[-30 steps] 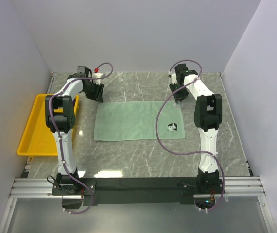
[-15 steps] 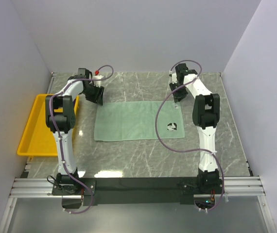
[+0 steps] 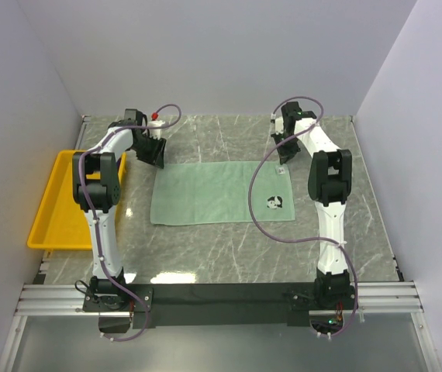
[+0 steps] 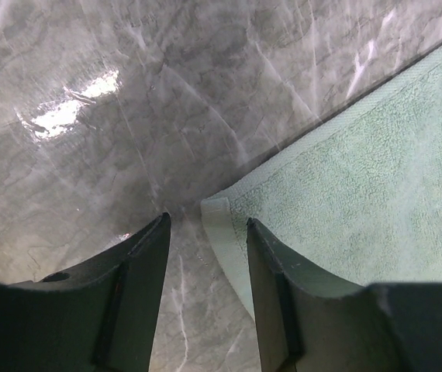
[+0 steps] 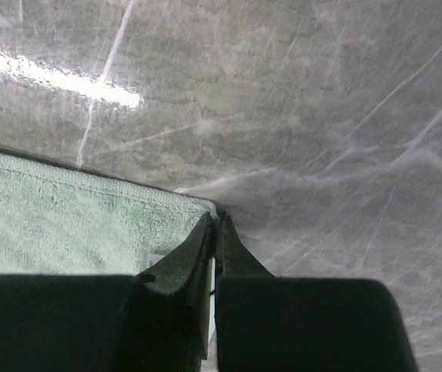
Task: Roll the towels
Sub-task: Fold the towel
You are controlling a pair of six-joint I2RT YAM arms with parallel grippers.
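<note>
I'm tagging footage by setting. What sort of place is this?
Probably a robotics lab test cell, not a home: plain white walls box in a marble-patterned table, the left arm and right arm are bolted to an aluminium rail, with a mint towel and yellow tray laid out.

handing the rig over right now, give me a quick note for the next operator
Left hand: open, jaws straddling the far left corner of the mint green towel, not yet closed.
Right hand: shut on the towel's far right corner, as far as its wrist view shows.
The towel lies flat and spread out on the table, with the yellow tray at the left. A second, dark purple towel is partly in view in the tray, behind the left arm.
Done: dark purple towel rolled and in the tray.
Left: close the left hand, then roll.
</note>
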